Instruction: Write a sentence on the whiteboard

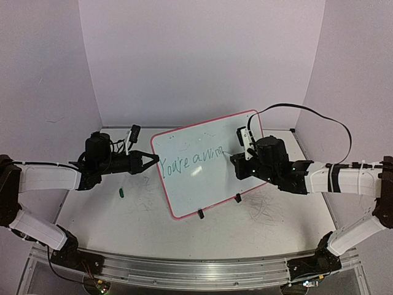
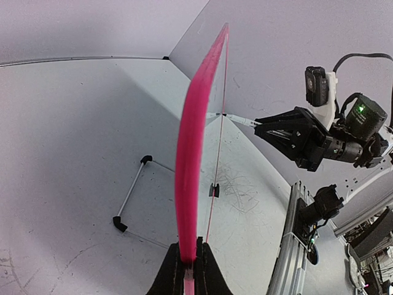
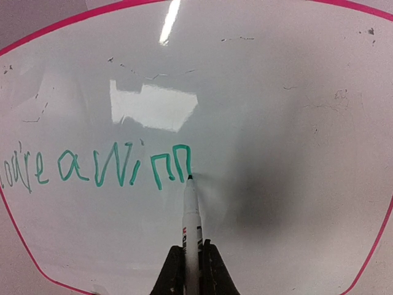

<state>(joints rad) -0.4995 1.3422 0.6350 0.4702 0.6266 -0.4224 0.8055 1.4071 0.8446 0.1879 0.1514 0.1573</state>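
The whiteboard stands tilted at the table's centre, pink-framed, and shows edge-on in the left wrist view. My left gripper is shut on its left frame edge. The sentence is in green handwriting and reads "You're a winn". My right gripper is shut on a white marker. The marker's tip touches the board at the foot of the last "n". From the left wrist, the marker meets the board's face.
A small green cap lies on the table left of the board. Two black clip feet hold the board's lower edge. Grey scribbles mark the table. A wire stand sits behind the board. An aluminium rail runs along the near edge.
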